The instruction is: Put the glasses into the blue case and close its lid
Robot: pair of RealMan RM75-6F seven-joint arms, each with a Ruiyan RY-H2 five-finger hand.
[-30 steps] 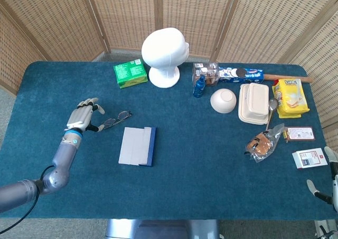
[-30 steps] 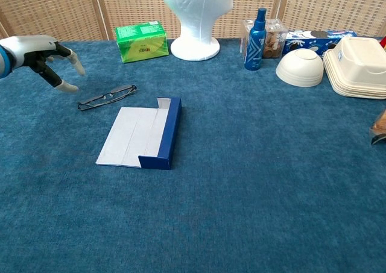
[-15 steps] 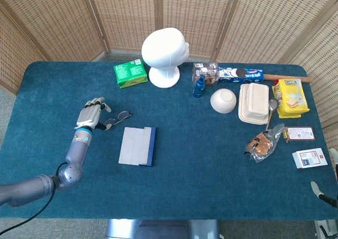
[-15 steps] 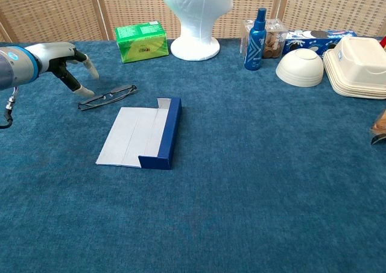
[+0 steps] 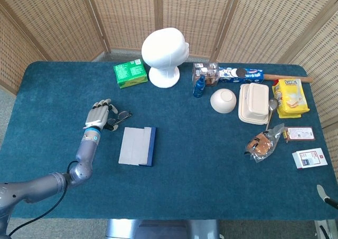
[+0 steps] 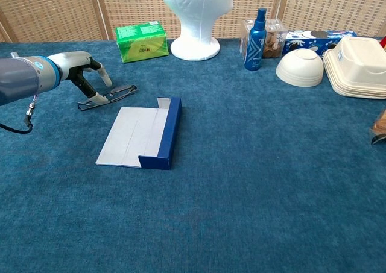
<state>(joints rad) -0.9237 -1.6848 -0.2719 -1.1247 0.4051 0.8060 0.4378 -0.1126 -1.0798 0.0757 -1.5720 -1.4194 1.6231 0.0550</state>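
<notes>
As our left hand [image 6: 84, 74] has slid in over the past second, its spread fingers now reach the glasses [image 6: 108, 96], gripping nothing. They lie flat just left of the open blue case [image 6: 146, 141], so we judge the pickup imminent.

We see the glasses [image 6: 107, 96] lying on the table [image 5: 190, 181] just left of and behind the open case [image 6: 144, 137]. Our left hand [image 6: 84, 68] sits over their left end. Behind them stands the mannequin head [image 5: 164, 55], with a box [image 5: 130, 73] to its left.
</notes>
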